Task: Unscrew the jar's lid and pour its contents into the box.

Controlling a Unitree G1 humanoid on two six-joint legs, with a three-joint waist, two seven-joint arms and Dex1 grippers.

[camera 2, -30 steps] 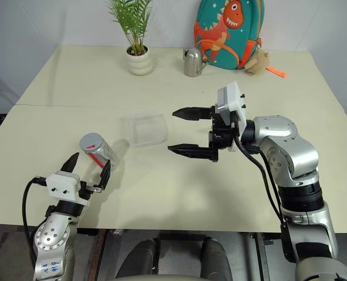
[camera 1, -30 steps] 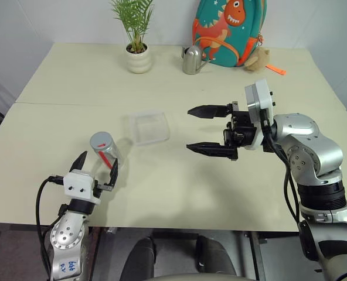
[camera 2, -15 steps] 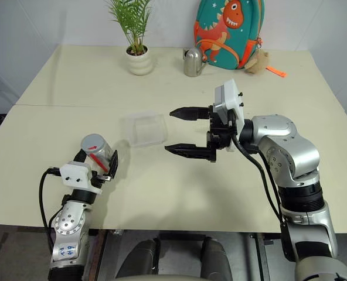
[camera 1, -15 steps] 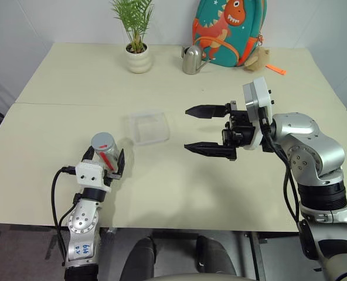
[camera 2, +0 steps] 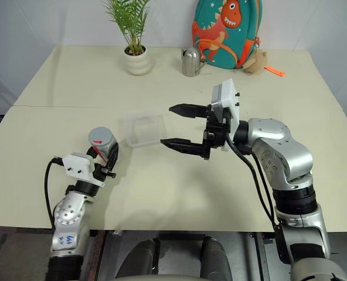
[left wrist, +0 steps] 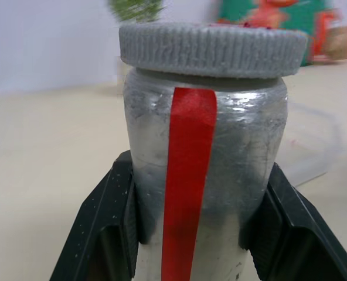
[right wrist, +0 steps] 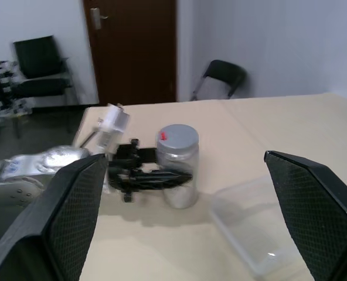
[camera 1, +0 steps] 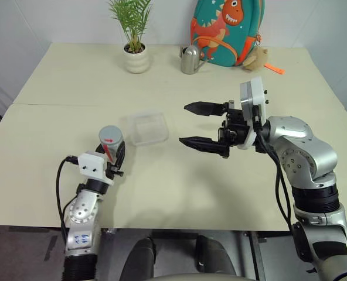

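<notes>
The left end effector is clamped on the jar, held upright just beside the box, lid on. The right end effector hangs wide open on the box's far side. Next it should reach over the box and close on the lid.

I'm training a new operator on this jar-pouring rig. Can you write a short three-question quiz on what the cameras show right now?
1. True or false: the lid is already off the jar.
2. What is the left gripper doing? A) hanging open B) shut on the jar C) holding the box
3. Which gripper is open and holding nothing?

Key: 1. False, the lid sits on the jar. 2. B. 3. The right gripper, held above the table beside the box.
</notes>
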